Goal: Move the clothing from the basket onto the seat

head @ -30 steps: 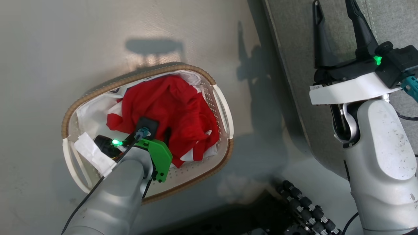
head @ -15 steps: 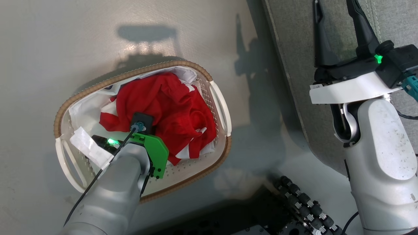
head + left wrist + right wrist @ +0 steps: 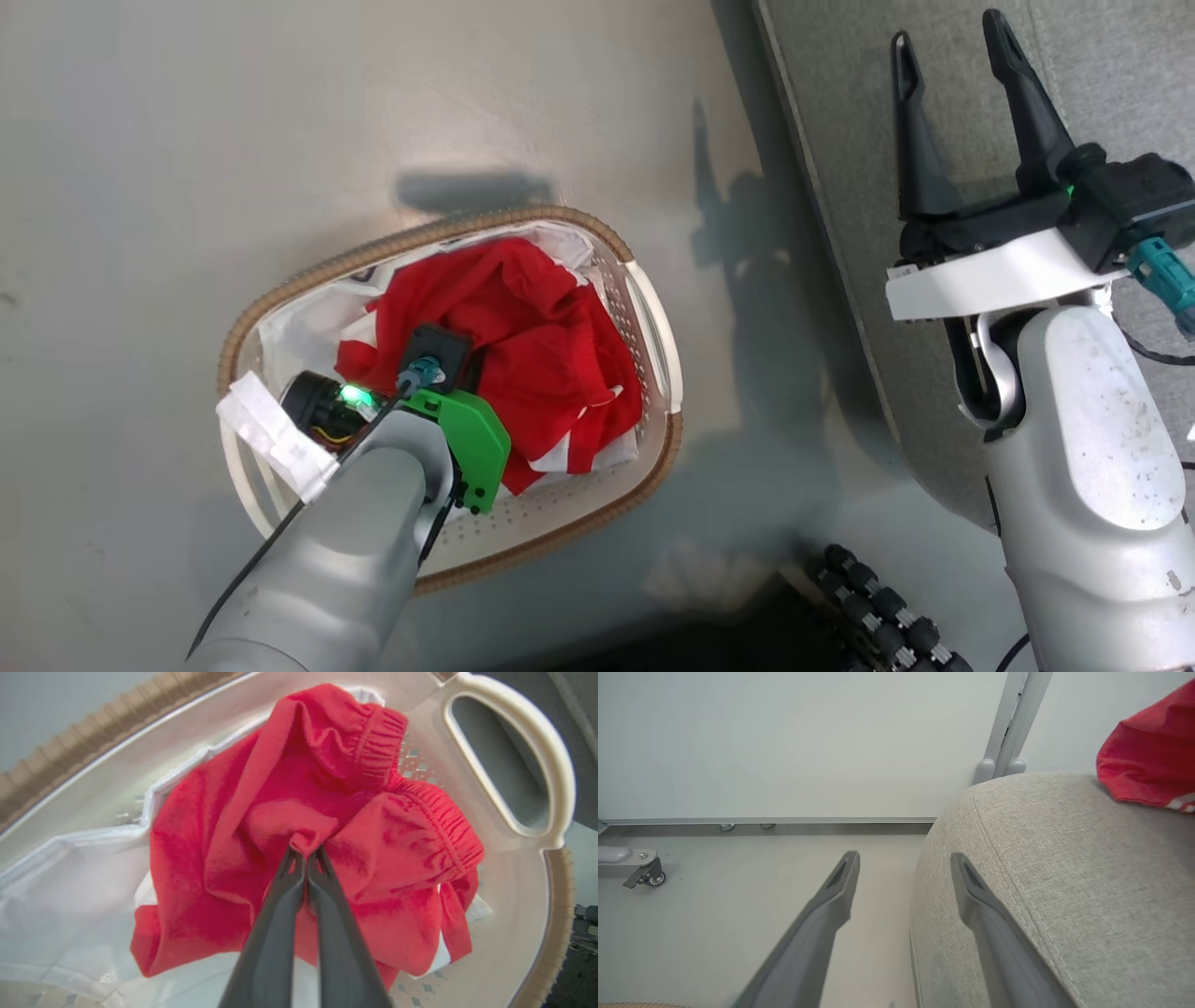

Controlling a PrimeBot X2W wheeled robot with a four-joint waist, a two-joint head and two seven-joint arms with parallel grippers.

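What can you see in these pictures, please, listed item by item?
clothing: one heap, red with white, in the basket
second garment: one, red with a white stripe, on the seat
basket: one, cream with brown rim, on the floor
liner sheet: one, white, under the clothing
seat: one, grey, right of the basket
caster: one, grey, on the floor near the wall
left gripper: dark, shut on the clothing
right gripper: dark, open, by the seat's edge

Legible text: none in any view.
basket: dark marking on the white sheet near the 11 o'clock rim, too blurred to read.
Numbers, brands: none readable.
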